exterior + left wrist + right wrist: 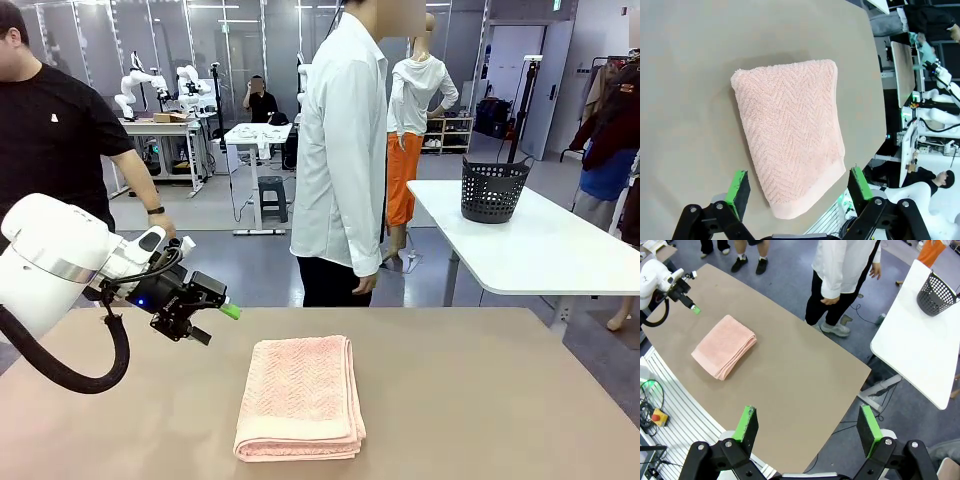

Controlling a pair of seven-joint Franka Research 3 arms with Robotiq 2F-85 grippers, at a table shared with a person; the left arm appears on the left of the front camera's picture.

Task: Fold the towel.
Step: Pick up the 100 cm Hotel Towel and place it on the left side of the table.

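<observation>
1. The towel [300, 398] lies folded into a compact stack on the brown table [480, 400], near the middle and toward my near edge, with its smooth plain band along the near end.
2. My left gripper [212, 324] hangs above the table to the left of the towel, apart from it and holding nothing.
3. In my left wrist view, my left gripper's 2 green pads [738, 186] stand wide apart, with the folded towel [790, 135] beyond them; its herringbone zigzag is plain to see.
4. My right gripper [807, 427] is high above the table, its jaws spread wide with nothing between them.
5. From that height I see the towel [724, 346] at the left part of the table [800, 385], its layered edges stacked neatly, and my left arm's gripper [690, 304] just beyond it.
6. A person in a white shirt [342, 150] stands at the far side of the table, hands [364, 285] down and off the tabletop.
7. A black basket [492, 189] sits on a white table [560, 250] far right.
</observation>
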